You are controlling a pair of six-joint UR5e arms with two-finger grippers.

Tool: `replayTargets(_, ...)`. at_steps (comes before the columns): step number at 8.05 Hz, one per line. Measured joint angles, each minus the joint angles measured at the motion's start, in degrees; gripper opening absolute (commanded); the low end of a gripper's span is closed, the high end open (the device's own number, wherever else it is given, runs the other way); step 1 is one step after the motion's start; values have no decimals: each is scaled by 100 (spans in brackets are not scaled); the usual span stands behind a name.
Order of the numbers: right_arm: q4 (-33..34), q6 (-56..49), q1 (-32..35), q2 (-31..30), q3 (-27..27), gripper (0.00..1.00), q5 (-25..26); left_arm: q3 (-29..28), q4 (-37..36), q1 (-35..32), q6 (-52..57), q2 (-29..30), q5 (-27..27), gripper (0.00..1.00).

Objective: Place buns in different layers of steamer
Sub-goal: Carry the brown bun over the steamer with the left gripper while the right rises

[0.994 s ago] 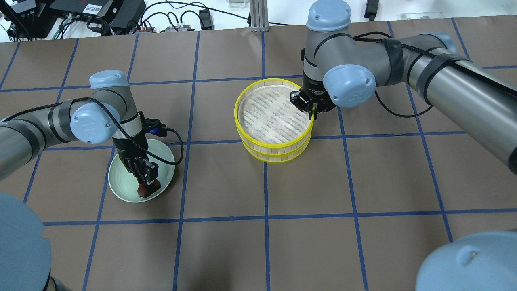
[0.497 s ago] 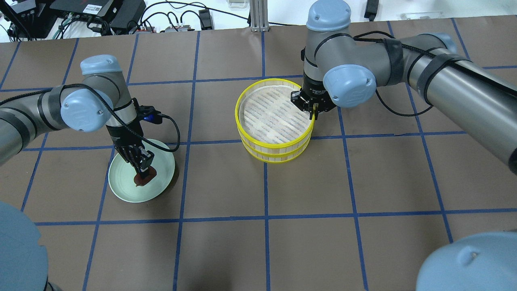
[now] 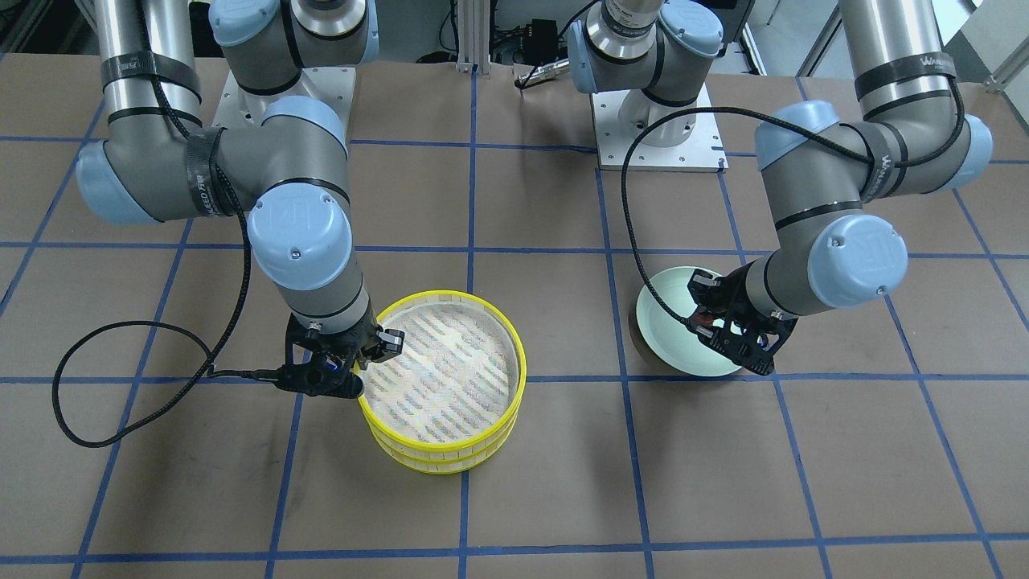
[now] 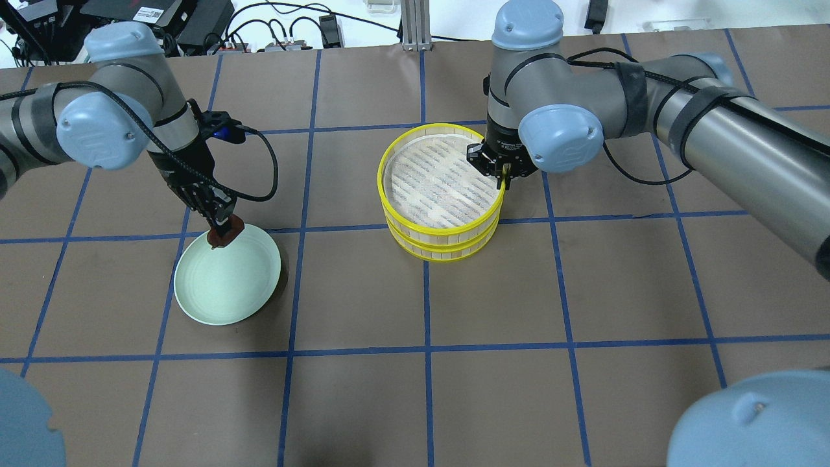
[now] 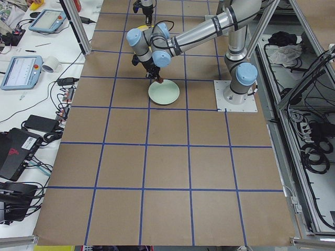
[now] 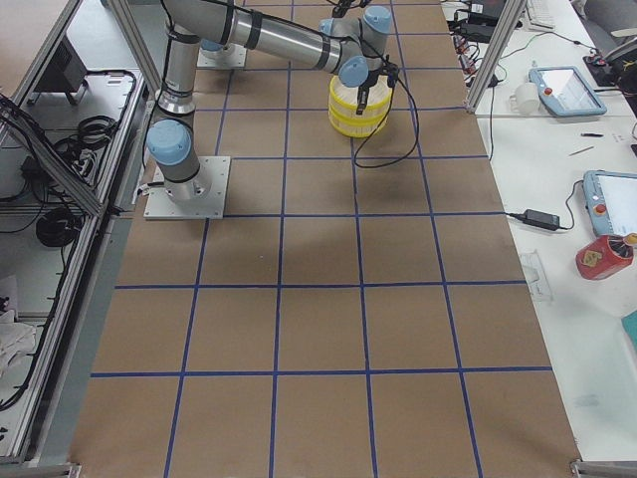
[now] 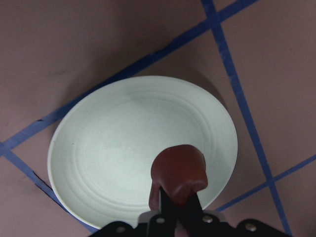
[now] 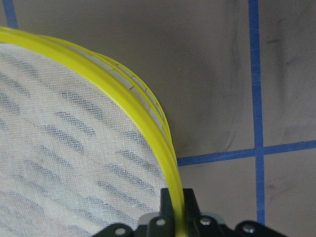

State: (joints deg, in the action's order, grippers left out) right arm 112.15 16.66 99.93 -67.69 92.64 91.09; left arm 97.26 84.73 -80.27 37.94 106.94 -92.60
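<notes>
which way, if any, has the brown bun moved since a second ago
Yes: the brown bun, in the left claw, went from the plate's near side to its far rim.

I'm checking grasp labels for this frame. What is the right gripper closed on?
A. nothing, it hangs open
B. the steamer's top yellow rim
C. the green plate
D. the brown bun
B: in the right wrist view the right gripper has a finger on each side of the steamer at its top rim, while the brown bun is in the left gripper.
</notes>
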Motion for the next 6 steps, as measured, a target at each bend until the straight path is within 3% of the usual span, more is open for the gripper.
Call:
replayTargets(3, 4, 12, 0, 13, 4, 21, -11, -474, -105, -427, -748, -251, 267, 0)
replayTargets(5, -13, 29, 0, 11, 12, 23, -14, -575, -386, -897, -1482, -369, 350, 0)
replayTargets(6, -21, 33, 0, 11, 15, 38, -6, -588, -519, -1140, -1843, -417, 361, 0)
